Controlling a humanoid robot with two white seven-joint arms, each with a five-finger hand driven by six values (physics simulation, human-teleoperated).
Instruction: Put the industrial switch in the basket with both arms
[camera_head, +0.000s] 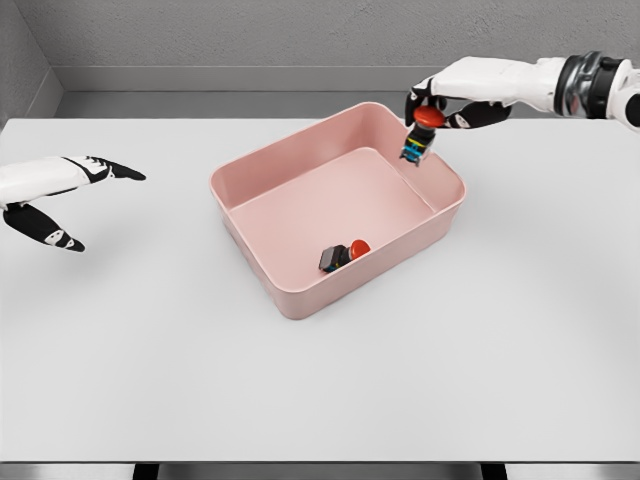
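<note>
At the far left of the white table, well clear of the pink basket, the left hand is seen hovering with its fingers spread and nothing held. The basket itself sits at the middle of the table, turned at an angle, and one industrial switch with a red push-button head and a dark body is seen lying on its side on the basket floor, close to the near right wall. Above the far right corner of the basket, a second industrial switch is pinched by the right hand, the fingers being closed around its red cap so that the body hangs downward just over the rim. The switch is judged to be a small, light, rigid plastic part, unlikely to deform; its rounded cap is probably smooth and liable to slip, so a firmer hold would be expected on the squarer body below the cap. A short drop into the basket is not thought likely to harm it. No brand, label or readable writing can be made out on the switches or the basket.
</note>
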